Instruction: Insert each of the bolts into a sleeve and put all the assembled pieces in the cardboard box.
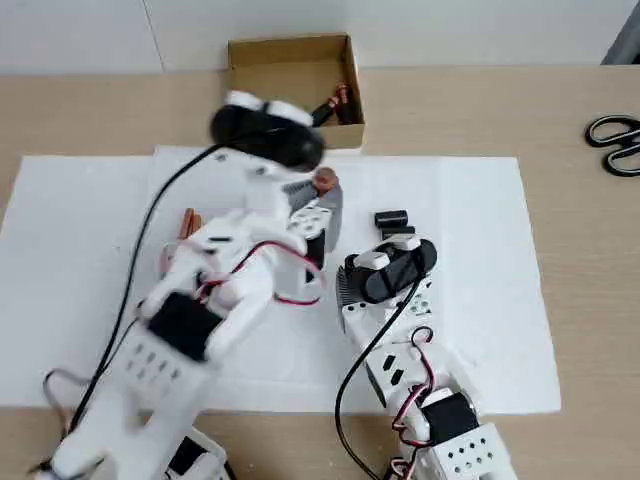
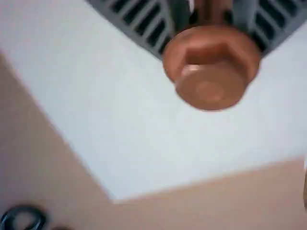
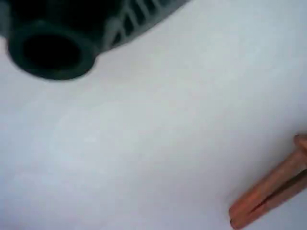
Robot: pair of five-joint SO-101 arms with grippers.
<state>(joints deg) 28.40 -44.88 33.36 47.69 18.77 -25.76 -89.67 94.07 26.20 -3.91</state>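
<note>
- Here, the left pincer (image 1: 323,188) is clamped on a copper bolt (image 1: 326,179) above the paper sheet (image 1: 480,300), near the middle of its far edge. Its shaft is hidden between the ribbed grey fingers (image 2: 139,19), with only the head on show.
- The right pincer (image 1: 393,230) grips a black sleeve (image 1: 391,217) just right of the bolt, open end outward. The finger behind it is hard to make out.
- The cardboard box (image 1: 288,45) sits on the table (image 1: 80,110) just past the sheet's far edge. An assembled piece (image 1: 336,104) lies against its right wall.
- Spare bolts (image 1: 190,222) lie towards the sheet's left side, half hidden by the left arm, so their number is unclear.
- Scissors (image 1: 616,145) are cut off at the table's right edge.
</note>
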